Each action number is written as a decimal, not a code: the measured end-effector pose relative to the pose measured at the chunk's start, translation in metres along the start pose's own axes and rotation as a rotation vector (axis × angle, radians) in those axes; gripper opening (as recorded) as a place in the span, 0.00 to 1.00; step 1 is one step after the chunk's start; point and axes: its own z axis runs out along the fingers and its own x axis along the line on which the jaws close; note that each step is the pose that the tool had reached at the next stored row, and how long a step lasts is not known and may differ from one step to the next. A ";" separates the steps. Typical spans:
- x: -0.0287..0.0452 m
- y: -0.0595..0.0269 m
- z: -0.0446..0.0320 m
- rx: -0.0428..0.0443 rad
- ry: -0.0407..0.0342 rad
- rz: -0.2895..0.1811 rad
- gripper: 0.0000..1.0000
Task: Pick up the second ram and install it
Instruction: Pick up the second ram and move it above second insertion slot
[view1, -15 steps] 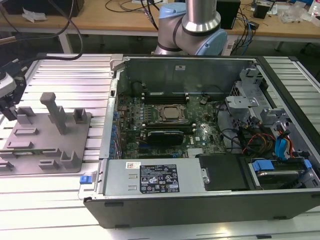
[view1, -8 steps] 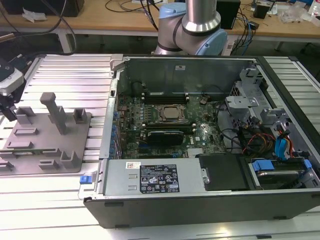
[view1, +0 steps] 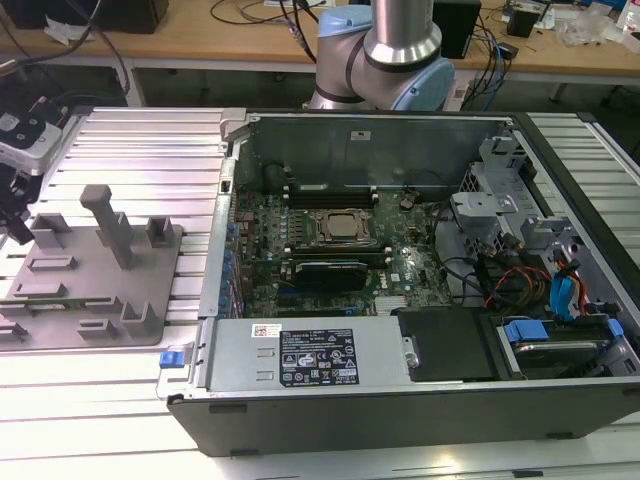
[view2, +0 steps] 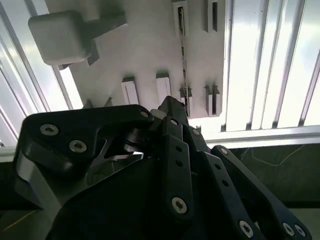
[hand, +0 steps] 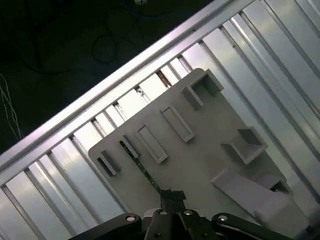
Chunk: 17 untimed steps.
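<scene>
Grey holder tray (hand: 200, 160) beneath fingers (hand: 166, 197); fingers narrow, holding nothing; second ram (hand: 142, 167) standing on edge in tray slot.

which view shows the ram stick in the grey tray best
The second wrist view: the second ram stands edge-on in the grey holder tray, seen close along its length. The first wrist view shows it as a thin dark strip. In the exterior view it is too small to tell.
</scene>
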 end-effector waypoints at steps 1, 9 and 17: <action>0.0000 0.0000 0.0003 -0.0007 0.0014 -0.032 0.08; 0.0001 -0.0002 0.0027 -0.0074 0.0143 -0.317 0.08; 0.0001 -0.0003 0.0055 -0.0147 0.0284 -0.631 0.08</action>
